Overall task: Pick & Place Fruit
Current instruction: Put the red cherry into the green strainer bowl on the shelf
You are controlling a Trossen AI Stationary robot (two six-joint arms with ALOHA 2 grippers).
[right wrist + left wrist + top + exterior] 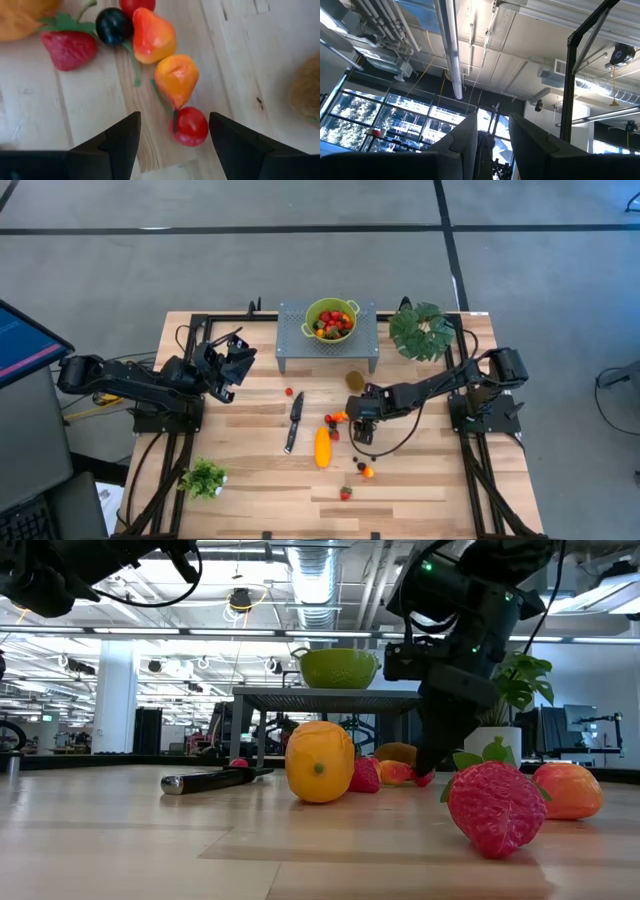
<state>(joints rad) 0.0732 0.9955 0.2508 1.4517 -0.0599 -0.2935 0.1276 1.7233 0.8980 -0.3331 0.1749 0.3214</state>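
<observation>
Hovering over the red ball (190, 126), the right tool (175, 137) stands apart; lower straight, centring it. Left tool (492, 137) waits aloft, fingers slightly apart.

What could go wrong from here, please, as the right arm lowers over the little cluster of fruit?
The right end effector is open over a red ball that touches an orange pear; closing may pinch both or knock the ball away. The strawberry and dark ball lie close and could be scattered. The left end effector waits aside.
</observation>
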